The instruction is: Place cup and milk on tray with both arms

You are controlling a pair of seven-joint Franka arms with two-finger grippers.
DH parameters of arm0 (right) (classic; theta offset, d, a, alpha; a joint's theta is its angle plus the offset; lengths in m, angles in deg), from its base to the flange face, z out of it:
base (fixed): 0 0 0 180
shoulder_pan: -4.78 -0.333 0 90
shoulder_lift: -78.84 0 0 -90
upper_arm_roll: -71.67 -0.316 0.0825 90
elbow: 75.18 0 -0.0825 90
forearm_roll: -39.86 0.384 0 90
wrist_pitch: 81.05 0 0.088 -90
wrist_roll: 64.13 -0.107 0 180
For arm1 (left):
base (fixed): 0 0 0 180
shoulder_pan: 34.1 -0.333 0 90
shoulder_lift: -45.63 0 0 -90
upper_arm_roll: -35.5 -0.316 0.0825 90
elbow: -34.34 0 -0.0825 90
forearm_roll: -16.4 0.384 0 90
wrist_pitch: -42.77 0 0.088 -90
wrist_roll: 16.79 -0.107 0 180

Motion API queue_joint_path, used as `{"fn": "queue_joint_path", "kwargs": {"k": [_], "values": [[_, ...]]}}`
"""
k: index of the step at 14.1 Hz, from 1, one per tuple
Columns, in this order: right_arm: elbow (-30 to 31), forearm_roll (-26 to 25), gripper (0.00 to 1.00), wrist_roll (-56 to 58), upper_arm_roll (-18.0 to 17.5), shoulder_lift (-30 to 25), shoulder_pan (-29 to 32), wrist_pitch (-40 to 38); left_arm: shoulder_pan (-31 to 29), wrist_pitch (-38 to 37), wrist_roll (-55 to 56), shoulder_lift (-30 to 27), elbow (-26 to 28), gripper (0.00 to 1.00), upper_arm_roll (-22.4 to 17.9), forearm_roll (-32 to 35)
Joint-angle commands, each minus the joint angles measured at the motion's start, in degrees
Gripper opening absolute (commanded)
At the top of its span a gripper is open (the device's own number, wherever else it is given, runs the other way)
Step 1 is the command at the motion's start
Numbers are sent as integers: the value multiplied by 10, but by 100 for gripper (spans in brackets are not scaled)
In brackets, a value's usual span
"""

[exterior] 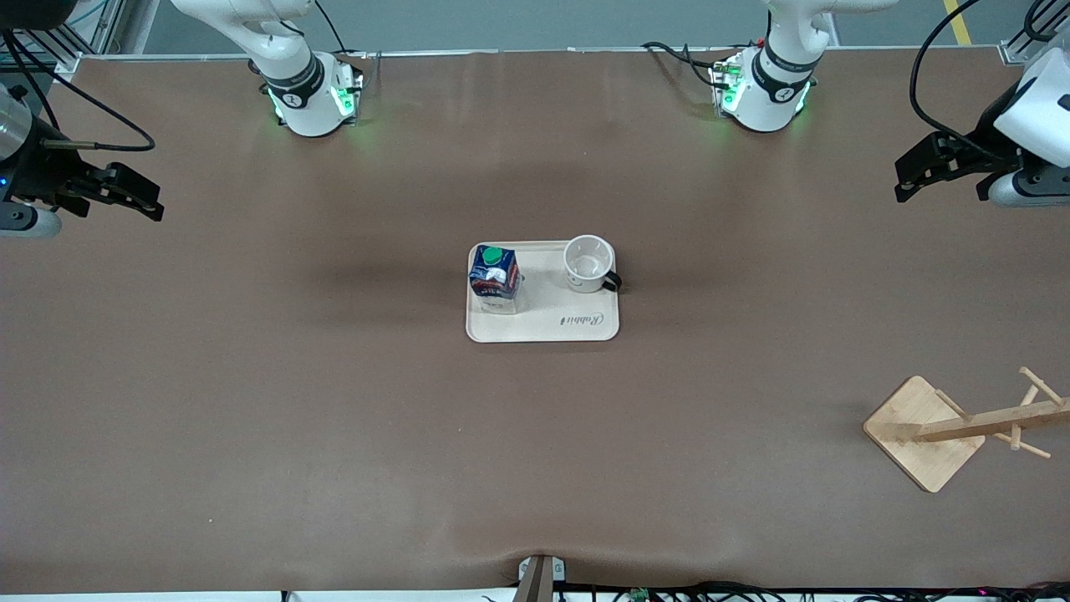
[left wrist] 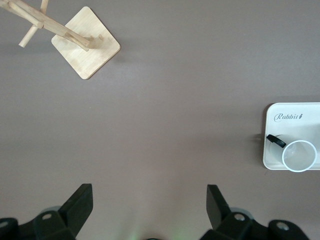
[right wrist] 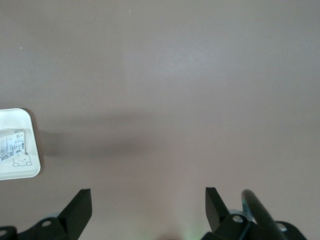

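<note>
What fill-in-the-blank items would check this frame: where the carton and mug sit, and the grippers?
1. The dark-blue milk carton with a green cap stands on the cream rectangular ___.
2. The small white mug sits toward the ___ arm's end of it.
3. Both the left gripper and right gripper are ___ and hold nothing.

Missing words: tray; left; open

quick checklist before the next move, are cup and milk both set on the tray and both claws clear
1. Milk upright on the tray: ok.
2. Cup upright on the tray: ok, though its handle juts over the rim.
3. Left claw open, holding nothing, over bare table at the left arm's end: ok.
4. Right claw open, holding nothing, over bare table at the right arm's end: ok.
5. Cup contents: cannot tell.
</note>
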Motion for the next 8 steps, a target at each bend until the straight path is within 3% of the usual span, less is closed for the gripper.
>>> {"fn": "queue_joint_path", "kwargs": {"k": [1, 8], "values": [[11, 9, 100, 9, 3, -14, 5, 2, 5, 0, 0, 3, -8, 100, -1, 9], [12, 11, 100, 9, 3, -12, 6, 4, 4, 0, 1, 4, -8, 100, 0, 9]]}}
